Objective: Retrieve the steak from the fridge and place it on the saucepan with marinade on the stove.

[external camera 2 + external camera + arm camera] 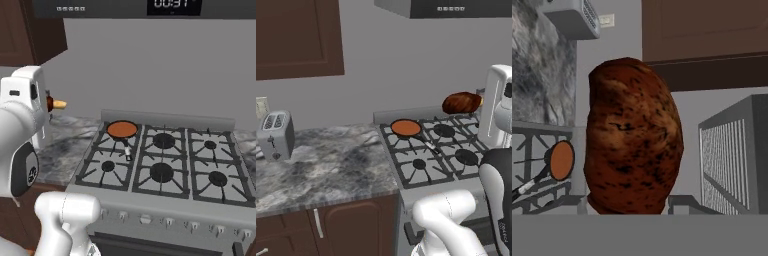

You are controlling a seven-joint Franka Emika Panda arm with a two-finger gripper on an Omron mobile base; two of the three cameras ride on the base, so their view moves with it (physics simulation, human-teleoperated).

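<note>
Grey wall and marble worktop (pixel 331 165) surround the stove (pixel 441 150). Fingers are hidden behind the steak (pixel 461 103), which they seem to pinch, high in front of the stove. To do it well, carry the steak forward and lower over the saucepan (pixel 406 128), centred on the marinade (pixel 122 129). Finger contact stays hard to see.

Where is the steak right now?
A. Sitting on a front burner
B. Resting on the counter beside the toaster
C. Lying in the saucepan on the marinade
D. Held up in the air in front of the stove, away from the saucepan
D: the steak hangs at the arm's end in front of the stove, while the saucepan shows only orange marinade.
</note>
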